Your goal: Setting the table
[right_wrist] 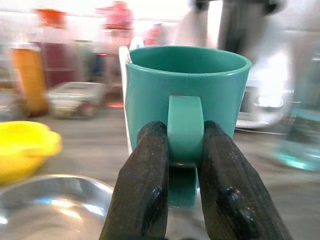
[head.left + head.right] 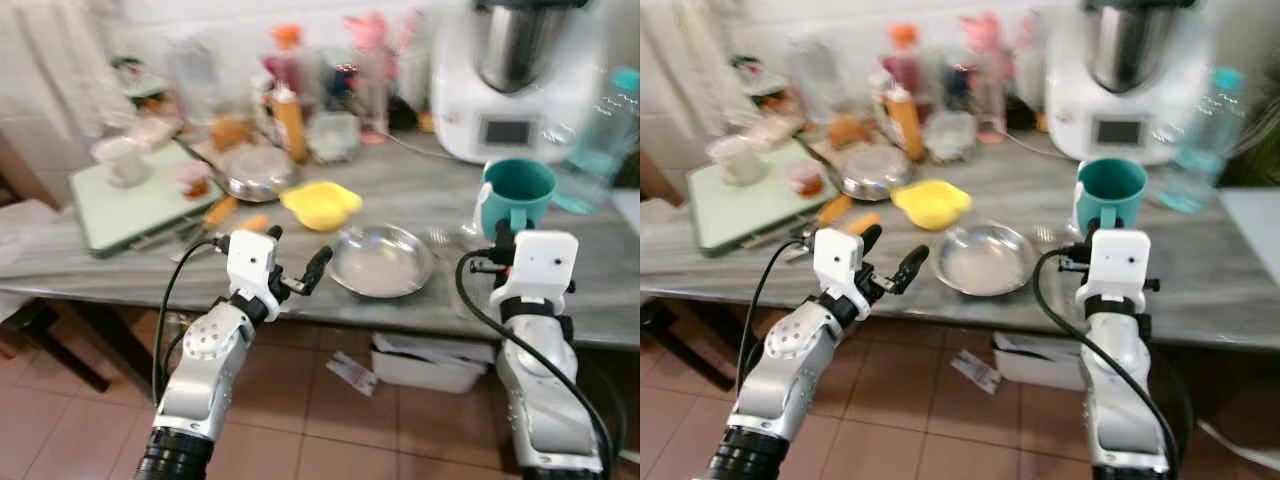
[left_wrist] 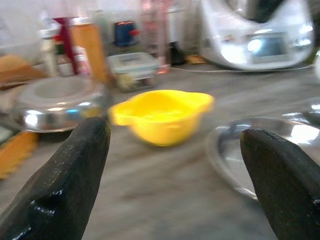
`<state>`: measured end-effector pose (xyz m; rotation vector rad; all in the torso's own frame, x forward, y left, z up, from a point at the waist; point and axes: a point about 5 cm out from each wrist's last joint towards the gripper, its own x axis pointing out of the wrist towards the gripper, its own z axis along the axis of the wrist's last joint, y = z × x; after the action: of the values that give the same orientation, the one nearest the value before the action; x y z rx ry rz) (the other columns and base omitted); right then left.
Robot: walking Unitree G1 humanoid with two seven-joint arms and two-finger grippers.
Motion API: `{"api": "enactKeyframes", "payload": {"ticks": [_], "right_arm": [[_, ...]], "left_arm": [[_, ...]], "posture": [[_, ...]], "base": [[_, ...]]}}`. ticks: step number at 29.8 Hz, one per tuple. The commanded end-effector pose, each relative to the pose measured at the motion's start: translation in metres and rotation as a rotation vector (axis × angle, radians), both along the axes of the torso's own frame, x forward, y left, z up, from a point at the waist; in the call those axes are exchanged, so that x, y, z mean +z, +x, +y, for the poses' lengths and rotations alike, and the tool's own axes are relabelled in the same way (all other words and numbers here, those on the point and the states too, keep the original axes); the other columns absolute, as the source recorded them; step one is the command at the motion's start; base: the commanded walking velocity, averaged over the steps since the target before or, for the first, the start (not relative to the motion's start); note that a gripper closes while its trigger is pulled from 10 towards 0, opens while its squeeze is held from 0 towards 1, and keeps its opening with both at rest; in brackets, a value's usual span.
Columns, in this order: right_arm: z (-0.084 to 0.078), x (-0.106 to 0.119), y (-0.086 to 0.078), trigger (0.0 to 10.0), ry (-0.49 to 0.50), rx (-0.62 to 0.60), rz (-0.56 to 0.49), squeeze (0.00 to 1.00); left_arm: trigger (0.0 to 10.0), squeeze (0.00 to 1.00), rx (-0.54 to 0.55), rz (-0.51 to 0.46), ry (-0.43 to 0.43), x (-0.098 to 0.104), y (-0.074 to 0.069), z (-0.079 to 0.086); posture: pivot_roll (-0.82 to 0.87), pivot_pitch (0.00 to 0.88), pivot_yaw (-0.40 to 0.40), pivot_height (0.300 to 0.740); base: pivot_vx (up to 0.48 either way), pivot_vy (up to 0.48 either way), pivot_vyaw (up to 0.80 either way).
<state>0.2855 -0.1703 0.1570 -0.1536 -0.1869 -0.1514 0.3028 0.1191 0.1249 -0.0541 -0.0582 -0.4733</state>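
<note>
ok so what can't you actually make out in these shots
- Bottles and jars at the back of the counter: motion blur in both eye views, labels unreadable.
- Teal mug: its inside bottom is hidden by its own wall in the right wrist view, where the right gripper pinches its handle.
- White appliance: top cut off by the frame edge.
- Steel plate: partly hidden behind a left gripper finger.

Silver arms, white wrists, black cables, black-fingered left hand
</note>
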Motion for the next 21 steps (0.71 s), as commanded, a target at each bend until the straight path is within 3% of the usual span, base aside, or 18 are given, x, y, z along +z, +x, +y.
{"api": "enactKeyframes", "payload": {"ticks": [1, 4, 14, 16, 21], "right_arm": [[-0.011, 0.008, -0.001, 10.0, -0.023, -0.034, -0.035, 0.00], [-0.010, 0.009, 0.000, 10.0, -0.031, -0.032, -0.040, 0.00], [-0.010, 0.010, 0.000, 10.0, -0.040, -0.033, -0.043, 0.00], [-0.011, 0.010, 0.000, 10.0, -0.043, -0.033, -0.043, 0.00], [-0.012, 0.011, -0.001, 10.0, -0.049, -0.034, -0.039, 0.00]], "left_arm": [[10.0, 0.00, -0.028, -0.017, -0.003, 0.005, 0.000, -0.010], [10.0, 0.00, -0.029, -0.016, -0.003, 0.004, 0.000, -0.010], [10.0, 0.00, -0.066, 0.000, 0.000, 0.002, -0.006, -0.010], [10.0, 0.00, -0.157, 0.001, -0.003, 0.003, -0.015, -0.011], [10.0, 0.00, -0.246, 0.021, 0.015, 0.005, -0.026, -0.006]], "posture": [[-0.09, 0.000, 0.101, 0.740], [-0.09, 0.000, 0.100, 0.740], [-0.09, 0.000, 0.092, 0.740], [-0.09, 0.000, 0.089, 0.740], [-0.09, 0.000, 0.083, 0.740]], "base": [[0.292, 0.000, 0.00], [0.294, 0.000, 0.00], [0.000, 0.000, 0.00], [0.000, 0.000, 0.00], [0.000, 0.000, 0.00]]}}
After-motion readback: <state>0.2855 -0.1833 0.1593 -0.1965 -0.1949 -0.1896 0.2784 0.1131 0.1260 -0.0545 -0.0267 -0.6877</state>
